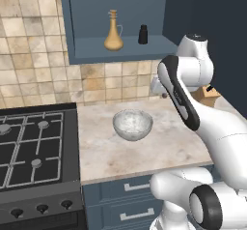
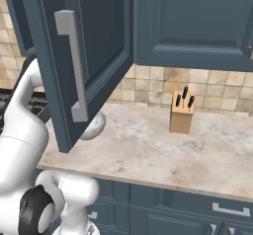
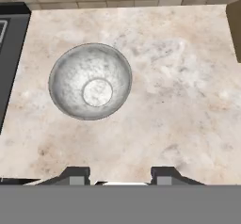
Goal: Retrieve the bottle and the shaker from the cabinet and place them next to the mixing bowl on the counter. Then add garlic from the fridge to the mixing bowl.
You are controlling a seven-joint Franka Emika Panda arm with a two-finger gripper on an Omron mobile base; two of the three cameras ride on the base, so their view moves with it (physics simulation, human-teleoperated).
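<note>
Nothing is fetched yet: the golden-tan long-necked bottle (image 1: 114,31) and small black cylindrical shaker (image 1: 143,35) stand inside the open slate-blue wall cabinet (image 1: 87,50), at twelve o'clock above the speckled translucent mixing bowl (image 1: 132,124) on the beige marbled desk (image 1: 164,142); jaws parted wide, empty, looking down on it; garlic also remains

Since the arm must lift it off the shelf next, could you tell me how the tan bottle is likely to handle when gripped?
The bottle looks rigid and probably light. Its wide bulbous base should keep it steady upright in the cabinet, but the long thin neck may tip it if nudged high. Its smooth rounded body could slip; the neck seems easier to pinch.
</note>
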